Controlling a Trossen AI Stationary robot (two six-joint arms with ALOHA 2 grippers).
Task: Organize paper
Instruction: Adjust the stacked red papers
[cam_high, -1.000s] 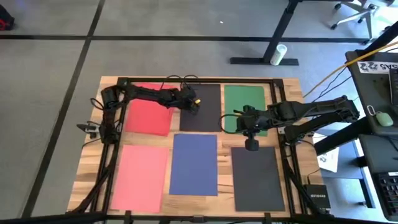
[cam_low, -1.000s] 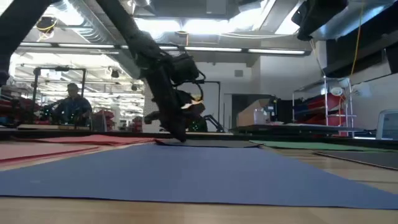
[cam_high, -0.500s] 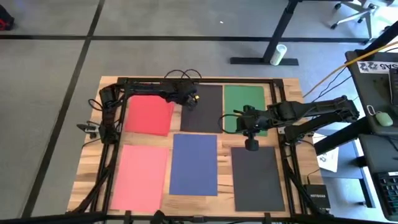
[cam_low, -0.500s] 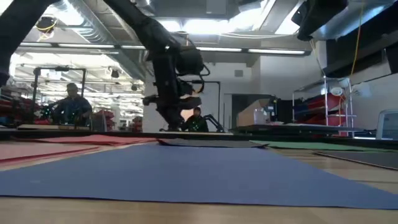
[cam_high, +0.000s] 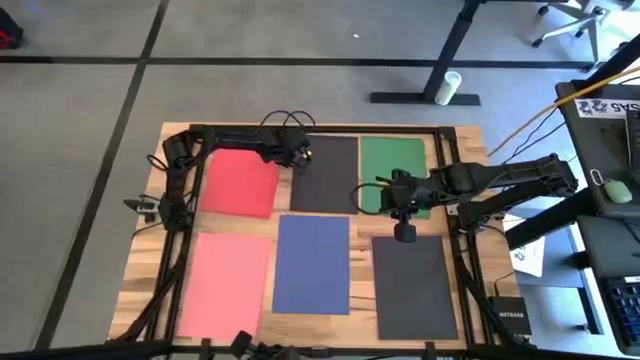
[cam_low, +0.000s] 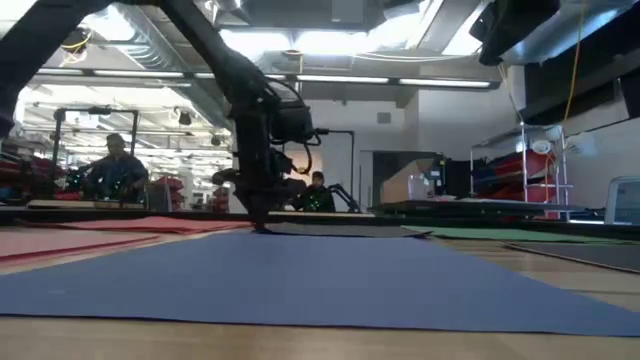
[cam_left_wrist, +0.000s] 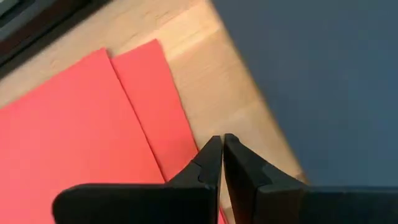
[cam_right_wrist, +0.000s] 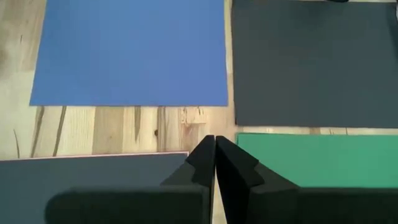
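Paper sheets lie flat at six spots on the table in two rows, long axes running front to back: red, black, green; pink, blue, black. No writing legible on the sheets. Left gripper, fingers pressed together, sits between red and black; right gripper, likewise closed and empty, at the green sheet's near edge.

Paper sheets lie flat in two rows of three spots.
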